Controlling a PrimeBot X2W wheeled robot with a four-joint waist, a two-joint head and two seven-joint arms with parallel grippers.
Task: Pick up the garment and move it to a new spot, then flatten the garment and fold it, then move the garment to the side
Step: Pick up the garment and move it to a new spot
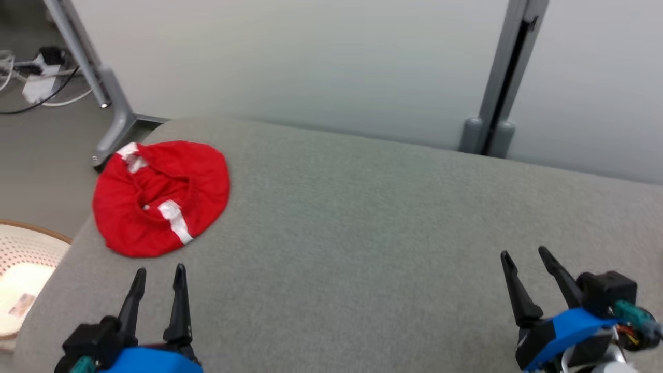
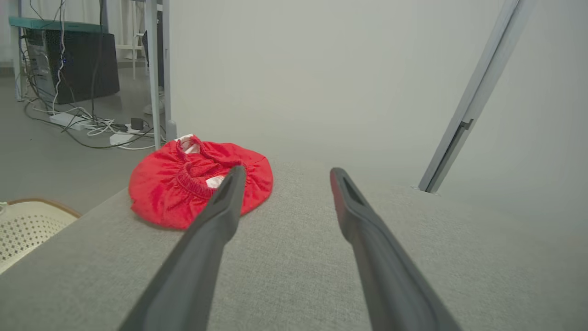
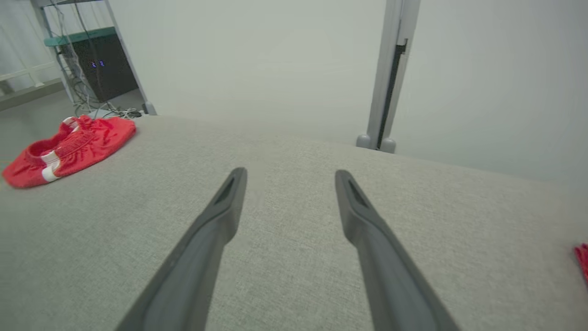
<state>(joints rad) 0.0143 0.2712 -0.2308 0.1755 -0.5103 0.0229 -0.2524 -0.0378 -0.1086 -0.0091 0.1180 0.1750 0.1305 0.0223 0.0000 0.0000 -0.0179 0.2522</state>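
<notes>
You see the red shorts lying bunched at the far left corner of the grey worktop. Your left claw and right claw both stand open and empty.

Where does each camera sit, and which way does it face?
Head view: on the head, looking down at the grey cushioned surface; left gripper and right gripper at the bottom corners.
Left wrist view: low over the surface, facing the red garment close ahead; own fingers show.
Right wrist view: low, facing the surface and a grey post; own fingers show.
Shared: all three see the garment near the surface's left end.
</notes>
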